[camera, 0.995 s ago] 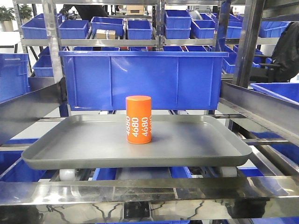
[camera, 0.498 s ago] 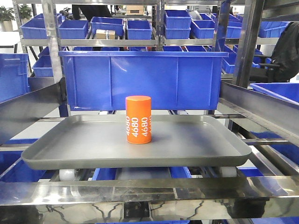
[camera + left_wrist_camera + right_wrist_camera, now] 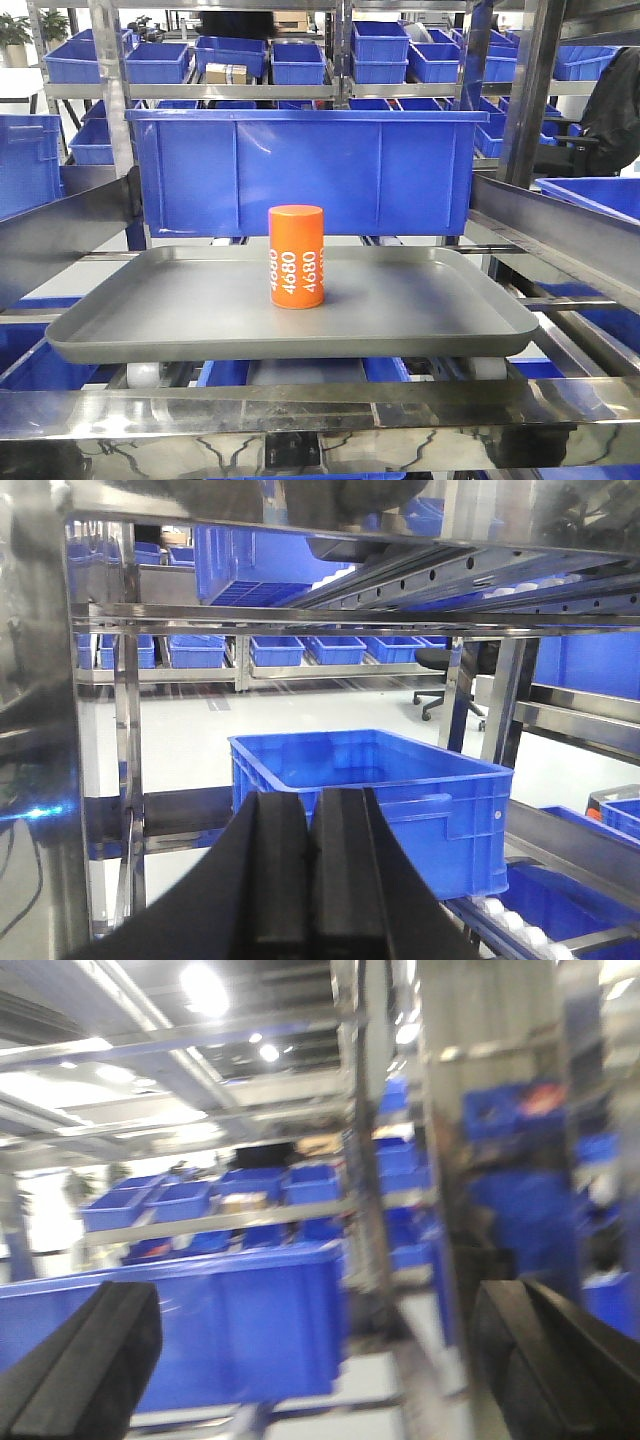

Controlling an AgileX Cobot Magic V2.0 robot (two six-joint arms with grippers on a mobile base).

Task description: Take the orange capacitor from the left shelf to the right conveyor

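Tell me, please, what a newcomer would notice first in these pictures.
The orange capacitor stands upright near the middle of the grey tray, bright against it. A large blue bin sits behind the tray. In the wrist views, the left gripper is shut and the right gripper is open.

Left end effector [image 3: 312, 815] closed, right [image 3: 305, 1325] spread wide

The left gripper [image 3: 312, 805] has two matte black fingers with flat, squared tips and sloping sides that widen toward the base, and the right gripper [image 3: 310, 1310] shows the same plain black wedge-shaped fingers, blurred.
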